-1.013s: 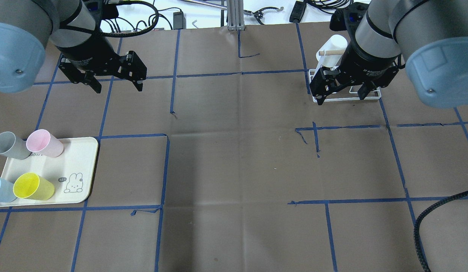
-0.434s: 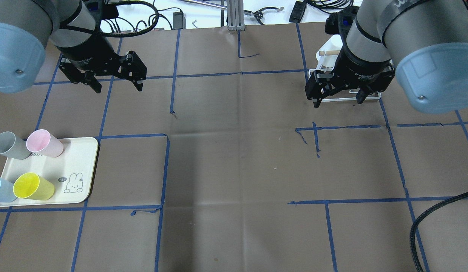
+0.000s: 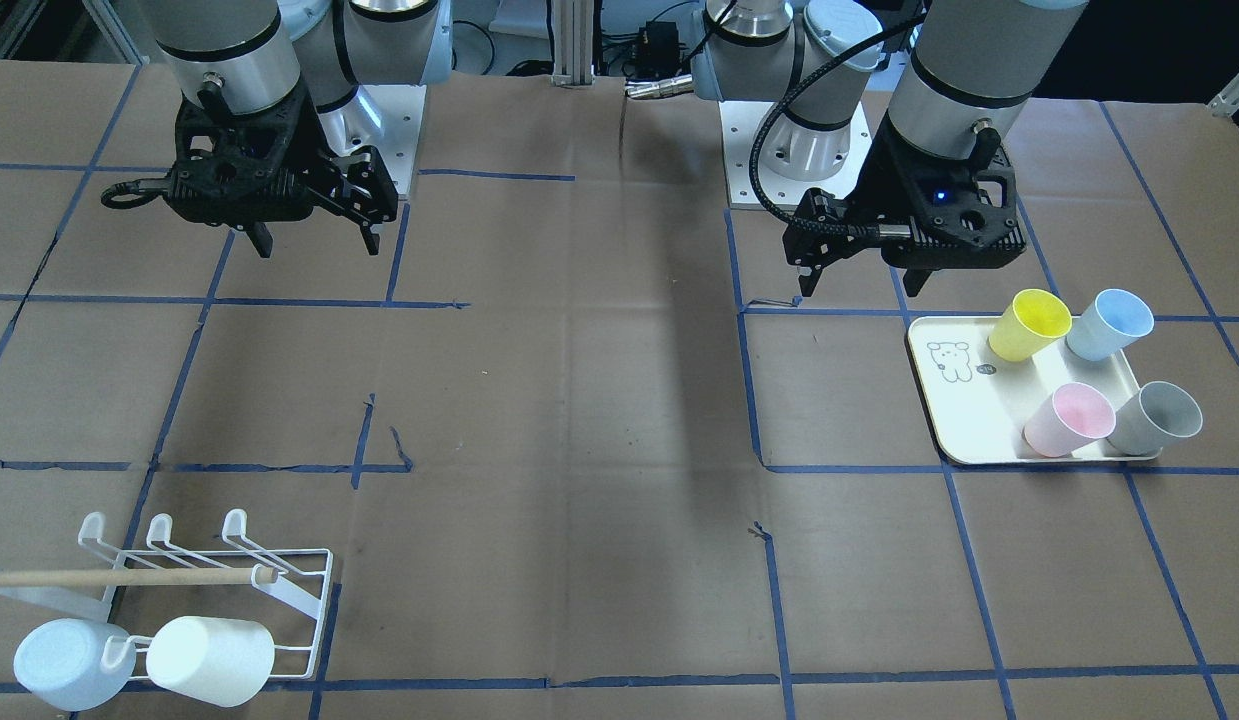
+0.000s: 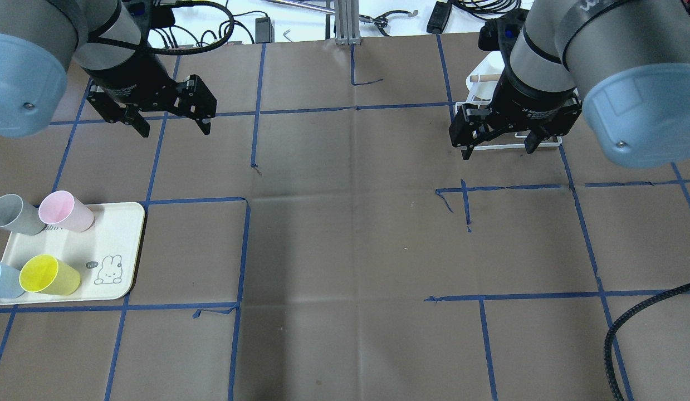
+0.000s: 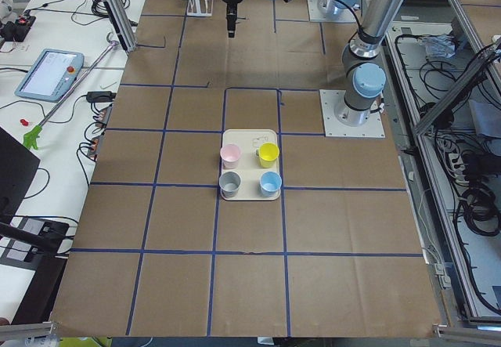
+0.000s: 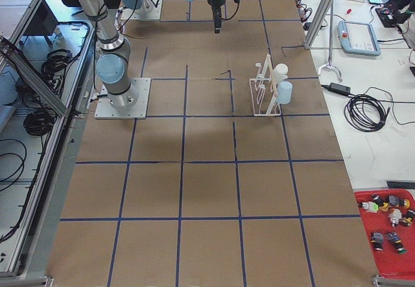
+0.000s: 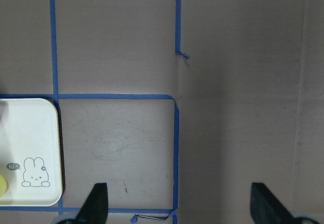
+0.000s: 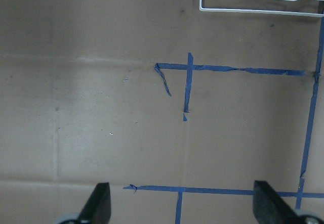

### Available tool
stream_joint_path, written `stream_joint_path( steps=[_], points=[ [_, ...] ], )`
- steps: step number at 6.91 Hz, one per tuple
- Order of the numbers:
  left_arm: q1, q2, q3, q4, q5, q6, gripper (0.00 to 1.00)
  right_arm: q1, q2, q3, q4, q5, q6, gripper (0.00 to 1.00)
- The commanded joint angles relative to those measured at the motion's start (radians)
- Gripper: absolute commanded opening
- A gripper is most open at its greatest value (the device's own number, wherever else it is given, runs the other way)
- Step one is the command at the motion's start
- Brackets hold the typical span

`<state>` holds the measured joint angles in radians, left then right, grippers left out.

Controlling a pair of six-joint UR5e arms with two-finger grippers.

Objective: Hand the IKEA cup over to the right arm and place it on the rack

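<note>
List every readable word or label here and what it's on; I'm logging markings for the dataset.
"hi": speech bubble by the rabbit drawing on the tray.
White lettering on the right gripper: too blurred to read.
Left gripper lettering: too blurred to read.
Anything else: too small.

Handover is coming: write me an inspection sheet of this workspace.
Surface: brown paper-covered table, blue tape grid, some ends torn.
Job's things: white wire rack with wooden dowel handle holds white plastic cup and pale blue plastic cup; yellow cup, blue cup, pink cup, grey cup stand on cream bunny-printed tray.
Clutter: nothing seen.
Grippers: left gripper and right gripper open, empty, above the table.
Cables: black braided cable curves through the overhead view's lower right.
Surroundings: teach pendant on a side bench.
</note>
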<state>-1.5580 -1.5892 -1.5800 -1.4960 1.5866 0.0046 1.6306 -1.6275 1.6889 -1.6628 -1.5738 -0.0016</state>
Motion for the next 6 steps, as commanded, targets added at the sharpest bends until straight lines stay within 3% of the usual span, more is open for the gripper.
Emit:
stream_joint_path(
  steps=[1,4,6],
  points=[
    [-0.001,0.0,0.0,-0.001,0.0,0.0,1.0,-0.087,-0.005,0.009,0.003,0.029,-0.006,1.0],
    [-0.001,-0.002,0.0,0.0,0.0,0.0,1.0,-0.083,-0.014,0.026,0.02,0.037,-0.006,1.0],
    [-0.001,0.0,0.0,-0.001,0.0,0.0,1.0,0.012,-0.018,0.02,0.015,0.028,0.002,1.0]
  ],
)
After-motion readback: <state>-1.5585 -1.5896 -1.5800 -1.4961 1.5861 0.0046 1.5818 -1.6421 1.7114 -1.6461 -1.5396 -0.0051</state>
